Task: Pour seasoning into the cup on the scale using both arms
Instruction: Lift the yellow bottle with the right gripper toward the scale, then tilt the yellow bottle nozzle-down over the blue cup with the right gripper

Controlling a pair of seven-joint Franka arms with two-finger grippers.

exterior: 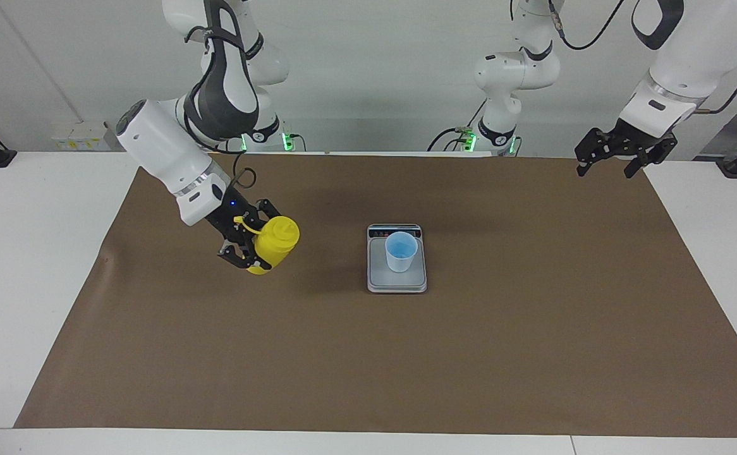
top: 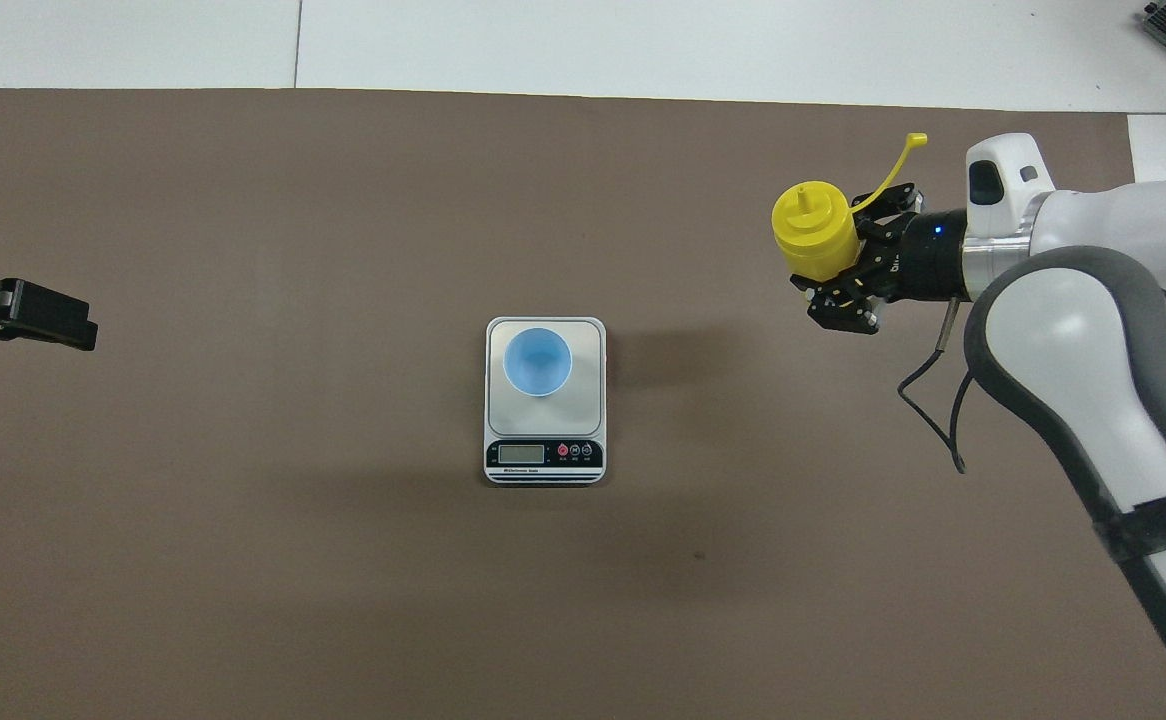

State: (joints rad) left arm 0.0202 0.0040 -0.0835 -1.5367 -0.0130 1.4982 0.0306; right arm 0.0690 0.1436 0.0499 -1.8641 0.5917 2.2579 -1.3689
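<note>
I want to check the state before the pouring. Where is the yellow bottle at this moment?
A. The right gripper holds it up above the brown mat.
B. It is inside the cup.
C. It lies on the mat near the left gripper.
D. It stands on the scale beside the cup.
A: the right gripper is shut on the yellow bottle, raised over the brown mat, apart from the scale.

Right arm (exterior: 172,145) reaches down and out from its base, forearm slanted, wrist angled toward table centre. Right gripper (exterior: 256,253) up in the air over the mat at the right arm's end, fingers clamped on the bottle (exterior: 275,245), which tilts, top leaning toward the table's middle; cap strap sticks out over the gripper body. Blue light lit on the gripper base. Left arm (exterior: 672,69) waits, folded high at its own end. Left gripper (exterior: 610,165) hangs over the mat's left side, fingers spread wide, holding nothing.
</note>
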